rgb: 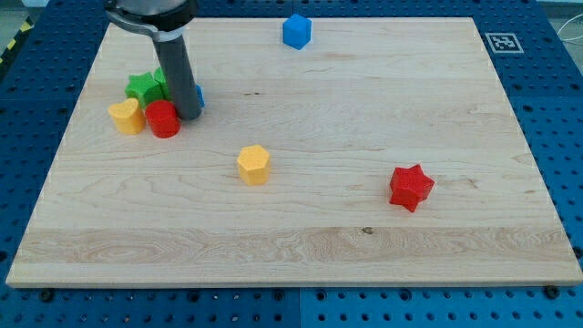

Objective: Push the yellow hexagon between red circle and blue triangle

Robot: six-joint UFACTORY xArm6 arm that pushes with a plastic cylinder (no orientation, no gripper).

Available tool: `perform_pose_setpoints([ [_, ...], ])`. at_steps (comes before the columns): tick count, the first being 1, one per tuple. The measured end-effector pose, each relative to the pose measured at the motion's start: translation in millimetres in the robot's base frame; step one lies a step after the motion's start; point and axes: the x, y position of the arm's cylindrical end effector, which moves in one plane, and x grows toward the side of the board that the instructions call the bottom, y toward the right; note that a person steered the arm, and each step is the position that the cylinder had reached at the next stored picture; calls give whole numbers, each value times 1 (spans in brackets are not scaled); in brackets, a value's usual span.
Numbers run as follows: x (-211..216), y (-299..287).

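Note:
The yellow hexagon (254, 165) sits alone on the wooden board, a little left of centre. The red circle (163, 119) lies at the view's upper left, beside a yellow heart-like block (127, 117). My tip (189, 115) stands just right of the red circle, touching or nearly touching it. A blue block, likely the blue triangle (199, 94), is almost wholly hidden behind the rod; only a sliver shows at its right. The yellow hexagon is well below and right of my tip.
A green block (146, 87) sits above the red circle, left of the rod. A blue hexagon-like block (296, 31) is near the top edge. A red star (410, 187) lies at the right. The board (364, 246) rests on a blue perforated table.

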Motion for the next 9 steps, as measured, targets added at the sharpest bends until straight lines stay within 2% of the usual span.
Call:
perform_pose_setpoints([
  [1,0,-3],
  [2,6,30],
  [3,30,52],
  [5,110,44],
  [9,121,117],
])
